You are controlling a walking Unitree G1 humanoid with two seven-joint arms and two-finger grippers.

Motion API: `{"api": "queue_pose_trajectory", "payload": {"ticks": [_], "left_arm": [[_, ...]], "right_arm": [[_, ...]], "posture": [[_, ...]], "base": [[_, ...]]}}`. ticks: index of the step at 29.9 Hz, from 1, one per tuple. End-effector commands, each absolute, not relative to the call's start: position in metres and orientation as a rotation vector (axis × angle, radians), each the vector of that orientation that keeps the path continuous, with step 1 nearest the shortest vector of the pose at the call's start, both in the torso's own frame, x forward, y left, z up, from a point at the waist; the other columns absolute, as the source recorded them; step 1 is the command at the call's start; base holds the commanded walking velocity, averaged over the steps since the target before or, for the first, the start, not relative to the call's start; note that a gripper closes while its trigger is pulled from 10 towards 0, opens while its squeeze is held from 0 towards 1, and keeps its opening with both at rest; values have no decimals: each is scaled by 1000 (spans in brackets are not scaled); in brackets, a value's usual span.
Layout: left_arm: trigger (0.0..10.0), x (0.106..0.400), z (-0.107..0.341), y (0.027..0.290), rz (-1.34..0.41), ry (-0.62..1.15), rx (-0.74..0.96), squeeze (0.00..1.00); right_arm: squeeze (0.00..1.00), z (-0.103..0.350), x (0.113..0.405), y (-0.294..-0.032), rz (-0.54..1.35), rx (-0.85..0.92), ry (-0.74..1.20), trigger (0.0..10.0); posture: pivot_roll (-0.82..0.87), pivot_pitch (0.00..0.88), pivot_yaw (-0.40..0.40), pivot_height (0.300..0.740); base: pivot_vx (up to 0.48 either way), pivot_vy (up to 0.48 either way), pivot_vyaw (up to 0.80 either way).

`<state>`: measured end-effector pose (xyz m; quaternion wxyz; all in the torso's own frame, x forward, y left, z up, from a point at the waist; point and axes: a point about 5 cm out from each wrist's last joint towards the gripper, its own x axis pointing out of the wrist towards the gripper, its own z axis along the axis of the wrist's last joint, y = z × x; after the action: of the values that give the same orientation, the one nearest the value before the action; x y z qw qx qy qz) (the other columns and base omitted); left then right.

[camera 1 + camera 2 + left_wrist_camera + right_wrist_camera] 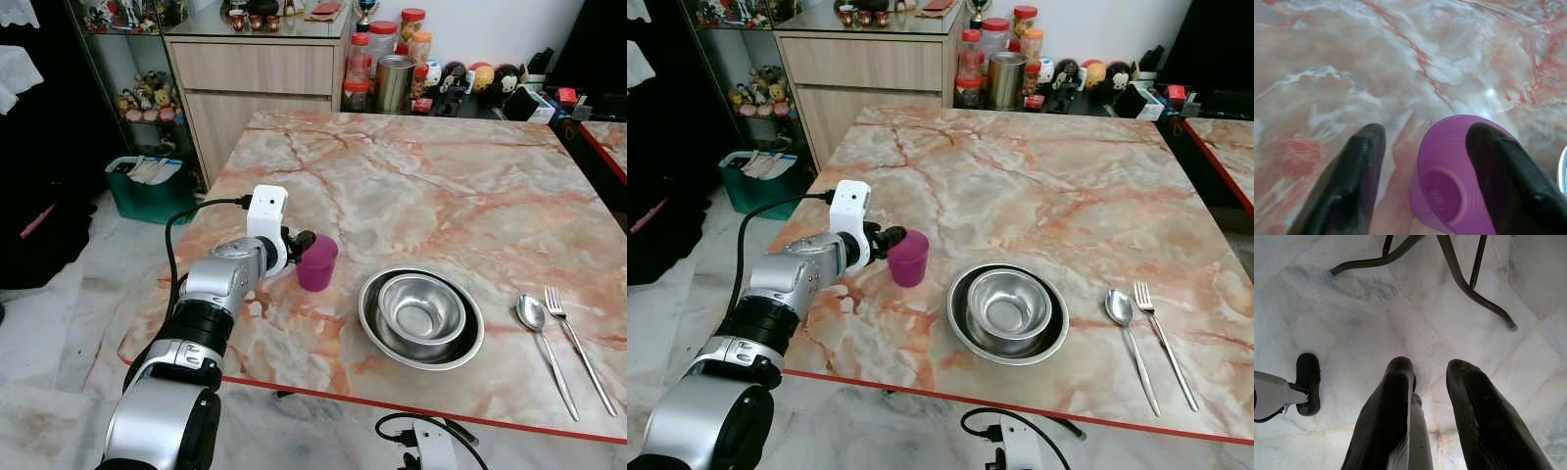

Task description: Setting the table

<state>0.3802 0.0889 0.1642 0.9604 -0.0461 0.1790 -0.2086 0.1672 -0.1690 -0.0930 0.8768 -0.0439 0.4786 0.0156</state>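
A small purple plastic cup point(317, 262) stands upright on the pink-veined marble table point(431, 176), near the robot's edge and just to the left of a shallow steel plate point(372, 333) with a steel bowl point(421, 309) nested in it. The left gripper point(1422, 147) is open at the cup's rim: one black finger point(1498, 171) reaches down inside the mouth, the other finger point(1347, 191) sits outside with a gap to the wall, so the jaws look parted, not pinching. A steel spoon point(542, 343) and a steel fork point(578, 343) lie side by side right of the plate. The right gripper point(1427, 396) hangs below the table over pale floor tiles, its fingers apart and holding nothing. The risk I see is the light cup tipping: a one-sided pinch on a thin wall could tilt it, or a sideways pull could knock it into the plate.
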Motion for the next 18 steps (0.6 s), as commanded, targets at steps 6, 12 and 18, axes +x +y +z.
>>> {"api": "queue_pose_trajectory", "payload": {"ticks": [6, 12, 18], "left_arm": [[10000, 386, 187, 95, -385, 223, -158, 373], [10000, 394, 220, 178, 11, -57, -198, 0], [10000, 377, 212, 254, 316, -82, -23, 0]], "right_arm": [[0, -92, 169, -168, 33, -90, 997, 10000], [0, -92, 170, -168, 32, -89, 996, 10000], [0, -92, 170, -168, 36, -93, 996, 10000]], "posture": [[-3, 0, 6, 740], [1, 0, 4, 740], [11, 0, -1, 740]], "base": [[0, 0, 0], [0, 0, 0], [0, 0, 0]]}}
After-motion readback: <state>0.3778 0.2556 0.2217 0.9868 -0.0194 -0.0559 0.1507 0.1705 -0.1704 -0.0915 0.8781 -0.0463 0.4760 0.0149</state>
